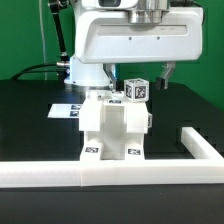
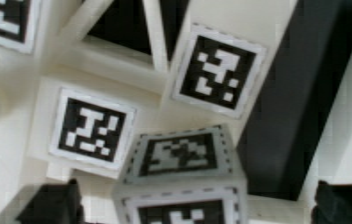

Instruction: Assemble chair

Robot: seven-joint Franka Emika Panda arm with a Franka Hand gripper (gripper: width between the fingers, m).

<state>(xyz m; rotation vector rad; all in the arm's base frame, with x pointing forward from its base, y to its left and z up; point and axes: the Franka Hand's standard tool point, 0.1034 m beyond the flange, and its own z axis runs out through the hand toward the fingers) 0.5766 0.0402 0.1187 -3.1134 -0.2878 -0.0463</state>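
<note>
The partly built white chair stands on the black table against the long white rail, with tags on its front feet. A small square tagged chair piece sits upright on top of it. My gripper hangs right over that piece, jaws apart on either side of it. In the wrist view the piece's tagged top lies between the two dark fingertips, with a gap showing on each side. The gripper is open and holds nothing. More tagged chair faces fill the wrist view beyond.
The long white rail runs along the front and turns back at the exterior view's right. The marker board lies flat behind the chair at the exterior view's left. The arm's white body fills the top of the exterior view.
</note>
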